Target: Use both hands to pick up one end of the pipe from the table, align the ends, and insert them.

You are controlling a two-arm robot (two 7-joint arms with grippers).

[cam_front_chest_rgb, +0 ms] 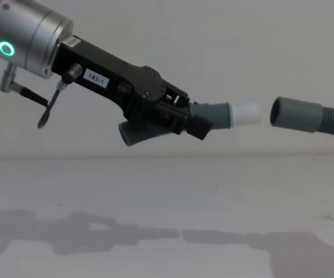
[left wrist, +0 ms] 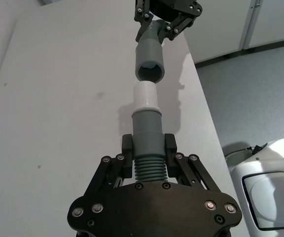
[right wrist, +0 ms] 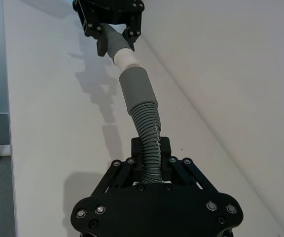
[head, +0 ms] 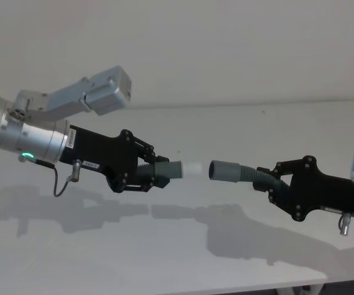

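Both dark grey ribbed hose pieces are up in the air above the plain white-grey table (head: pixel 183 258), facing each other end to end. The left black two-fingered gripper (head: pixel 158 174) is clenched on the ribbed section of the hose piece with the narrow white plug tip (head: pixel 191 169), that tip pointing toward the robot's right. The right black gripper (head: pixel 270 184) grasps the ribbed middle of the other bent hose piece, whose wide round grey socket cuff (head: pixel 224 170) opens toward the plug. Plug and socket sit close, roughly in line, with a small gap between them, not touching.
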